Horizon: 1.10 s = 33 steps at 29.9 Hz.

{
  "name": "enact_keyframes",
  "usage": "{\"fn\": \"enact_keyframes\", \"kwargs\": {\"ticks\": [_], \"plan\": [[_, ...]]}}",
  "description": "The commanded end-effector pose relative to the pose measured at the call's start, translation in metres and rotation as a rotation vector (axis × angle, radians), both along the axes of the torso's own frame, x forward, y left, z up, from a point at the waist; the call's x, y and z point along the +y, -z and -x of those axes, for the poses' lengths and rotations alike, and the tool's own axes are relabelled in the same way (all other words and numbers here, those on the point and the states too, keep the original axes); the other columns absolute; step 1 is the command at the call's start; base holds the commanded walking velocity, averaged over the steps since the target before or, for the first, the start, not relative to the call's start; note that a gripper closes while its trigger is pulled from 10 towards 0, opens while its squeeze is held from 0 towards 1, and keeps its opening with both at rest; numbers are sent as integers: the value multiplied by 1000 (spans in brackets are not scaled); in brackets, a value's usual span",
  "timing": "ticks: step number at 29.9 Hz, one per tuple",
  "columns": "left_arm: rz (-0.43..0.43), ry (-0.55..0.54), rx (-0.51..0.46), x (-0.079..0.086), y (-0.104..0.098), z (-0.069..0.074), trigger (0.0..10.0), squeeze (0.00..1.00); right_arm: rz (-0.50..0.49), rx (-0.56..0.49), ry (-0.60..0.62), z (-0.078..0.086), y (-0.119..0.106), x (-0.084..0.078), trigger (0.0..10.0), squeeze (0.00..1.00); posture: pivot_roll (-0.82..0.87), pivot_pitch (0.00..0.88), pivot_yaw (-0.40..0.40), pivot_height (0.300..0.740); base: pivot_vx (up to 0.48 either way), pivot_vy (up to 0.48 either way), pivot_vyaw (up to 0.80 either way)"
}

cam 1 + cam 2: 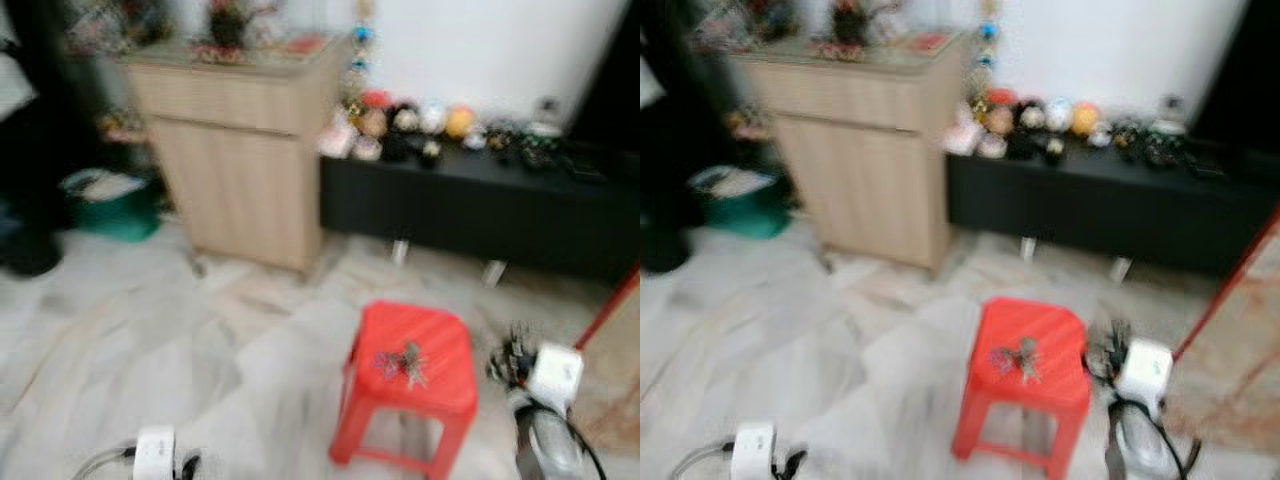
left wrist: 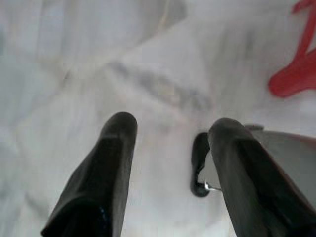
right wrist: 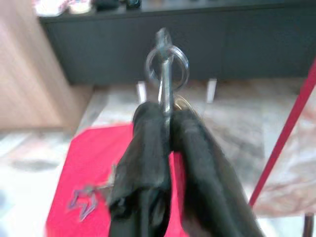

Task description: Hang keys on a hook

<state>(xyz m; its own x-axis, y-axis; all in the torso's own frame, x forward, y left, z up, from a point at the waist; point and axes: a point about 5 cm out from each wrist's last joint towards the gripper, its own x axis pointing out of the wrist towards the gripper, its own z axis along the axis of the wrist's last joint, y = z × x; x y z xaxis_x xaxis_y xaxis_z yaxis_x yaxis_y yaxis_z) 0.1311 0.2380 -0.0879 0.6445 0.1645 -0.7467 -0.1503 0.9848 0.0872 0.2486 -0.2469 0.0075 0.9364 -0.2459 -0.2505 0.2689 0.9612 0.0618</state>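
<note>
Head view: red stool [image 1: 432, 358] before black bench [image 1: 470, 205]

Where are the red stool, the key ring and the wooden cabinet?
red stool [image 1: 437, 345], left eye view, seat top
key ring [image 3: 167, 65], right wrist view, metal loop
wooden cabinet [image 1: 240, 180], left eye view, front door

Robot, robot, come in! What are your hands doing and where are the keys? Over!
Right gripper shut on a key ring. Left gripper open, low over the floor. More keys lie on the red stool. No hook spotted; views blurred.
</note>
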Motion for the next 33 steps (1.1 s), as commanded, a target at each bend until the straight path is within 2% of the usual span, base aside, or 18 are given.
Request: {"fn": "enact_keyframes", "kwargs": {"ticks": [1,15,33], "plan": [[-27,22,-31,3,-5,-12,10000,0,-2,-17,-15,-7,-5,3,10000,0,40,0,-31,740,0,-390,0],[-30,19,16,6,-1,2,10000,0,-5,-5,-33,-8,-3,9,10000,0,36,0,-27,740,0,-472,0],[-31,22,37,7,0,0,10000,0,-9,-9,-27,-7,-3,12,10000,0,33,0,-22,740,0,-479,0]]}}
